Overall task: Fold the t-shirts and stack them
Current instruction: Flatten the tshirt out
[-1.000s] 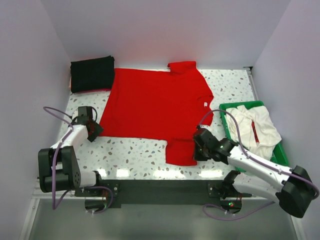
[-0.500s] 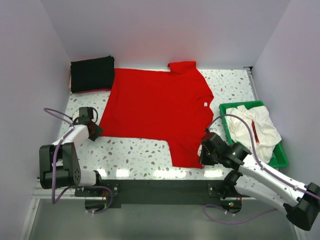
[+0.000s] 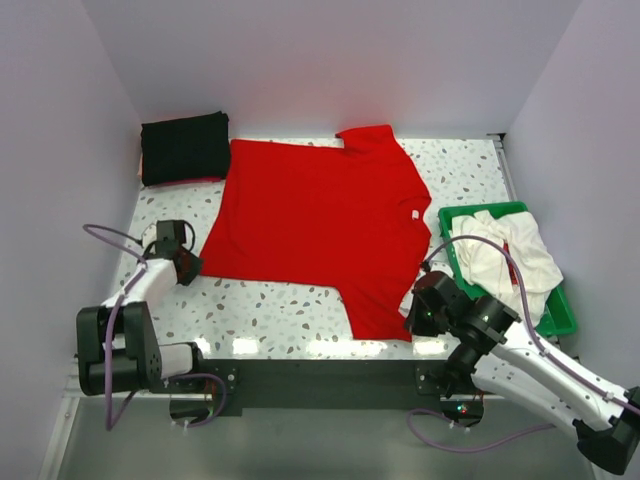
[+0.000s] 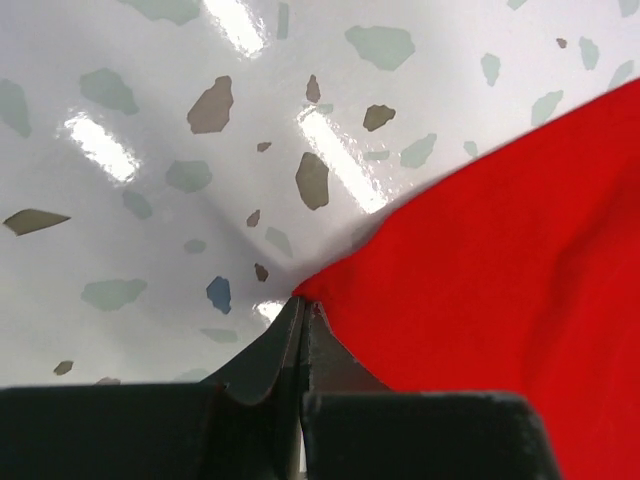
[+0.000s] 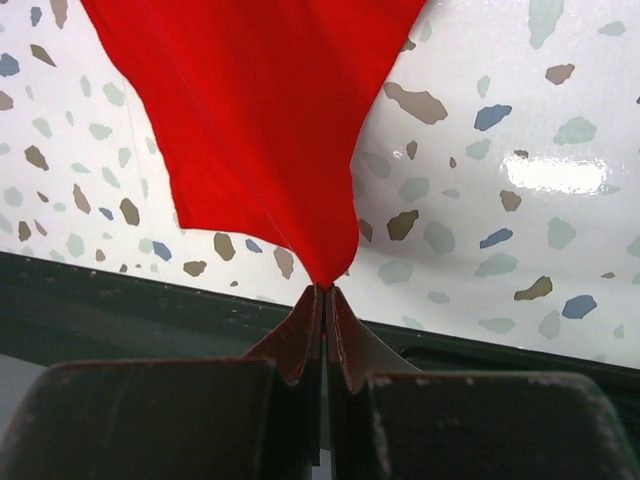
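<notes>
The red t-shirt (image 3: 315,220) lies spread flat on the speckled table, its white neck label (image 3: 411,212) at its right side. My left gripper (image 3: 192,262) is shut on the shirt's near-left hem corner (image 4: 312,290). My right gripper (image 3: 414,318) is shut on the tip of the near sleeve (image 5: 325,275), close to the table's front edge. The black t-shirt (image 3: 184,147) lies folded at the back left. The whitish t-shirt (image 3: 510,258) lies crumpled in the green tray (image 3: 555,318).
The green tray stands at the right, just behind my right arm. A dark rail (image 3: 320,378) runs along the table's front edge. White walls close in the back and both sides.
My right gripper has moved right and toward the front edge, pulling the near sleeve with it. The rest of the red shirt has barely moved. My left gripper stayed at the hem corner.
</notes>
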Controlling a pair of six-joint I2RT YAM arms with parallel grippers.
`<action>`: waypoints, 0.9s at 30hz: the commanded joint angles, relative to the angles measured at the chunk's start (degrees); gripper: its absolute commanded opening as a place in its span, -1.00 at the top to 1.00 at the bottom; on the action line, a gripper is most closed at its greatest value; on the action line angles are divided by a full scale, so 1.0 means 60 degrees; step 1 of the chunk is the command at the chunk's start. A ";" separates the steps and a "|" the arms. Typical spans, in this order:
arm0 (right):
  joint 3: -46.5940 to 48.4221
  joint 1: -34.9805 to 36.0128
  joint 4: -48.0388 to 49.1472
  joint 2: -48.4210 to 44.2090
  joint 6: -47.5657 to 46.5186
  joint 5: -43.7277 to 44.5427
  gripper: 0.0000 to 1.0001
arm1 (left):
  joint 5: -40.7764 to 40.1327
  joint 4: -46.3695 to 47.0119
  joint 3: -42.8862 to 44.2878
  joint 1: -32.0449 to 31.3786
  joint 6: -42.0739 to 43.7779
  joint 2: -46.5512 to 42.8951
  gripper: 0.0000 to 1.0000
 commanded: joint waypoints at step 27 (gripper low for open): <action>0.1171 0.0061 -0.0213 -0.0566 0.0331 -0.0066 1.00 | -0.0471 -0.1912 -0.0357 -0.0021 -0.0486 -0.5119 1.00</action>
